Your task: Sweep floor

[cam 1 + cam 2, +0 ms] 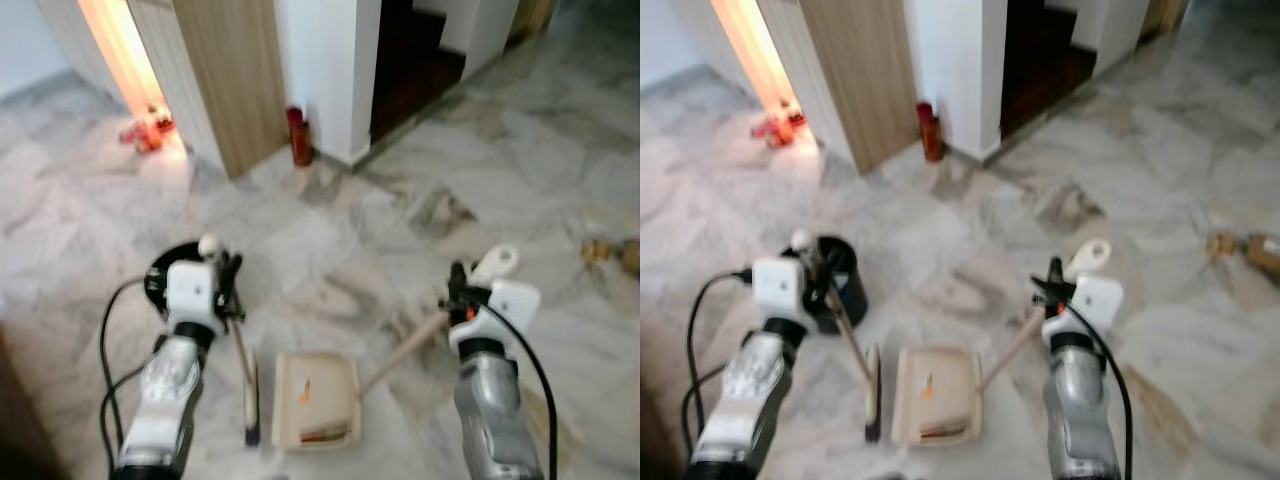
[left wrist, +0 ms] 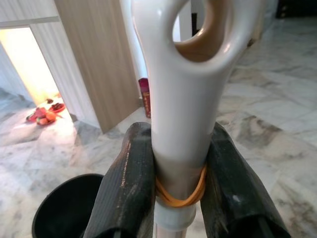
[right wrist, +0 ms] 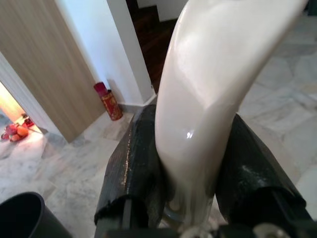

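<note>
Left gripper [image 2: 173, 173]: near left; both black fingers [image 2: 126, 188] clamped on the broom handle [image 2: 190, 99], just below its looped end, w/ an orange rubber band at the grip.
Broom [image 1: 251, 395]: long axis slants from the left gripper down and toward the near side; looped end up, head [image 1: 252, 400] low on the floor, edge-on, just left of the dustpan. Head touching the pan or not: can't tell.
Right gripper [image 3: 193, 163]: near right; fingers [image 3: 133, 163] closed tight on the cream dustpan handle [image 3: 208, 99].
Dustpan [image 1: 318, 398]: beige, flat on the floor, near centre, betw. the two arms. Its stick [image 1: 405, 352] runs up and to the right into the right gripper, so long axis tilts from low-left to high-right. Small orange bit and some darker debris inside the tray.
Bin [image 1: 845, 280]: black, round, open top, on the floor just behind the left gripper.
Floor [image 1: 400, 200]: grey-white marble tiles.
Red can [image 1: 299, 135]: upright, far side, at the foot of the white wall corner beside the wood panel [image 1: 225, 70].
Red/orange items [image 1: 145, 130]: far left, on the floor in the lit doorway.
Brown bits [image 1: 610, 252]: far right on the floor, blurred.
</note>
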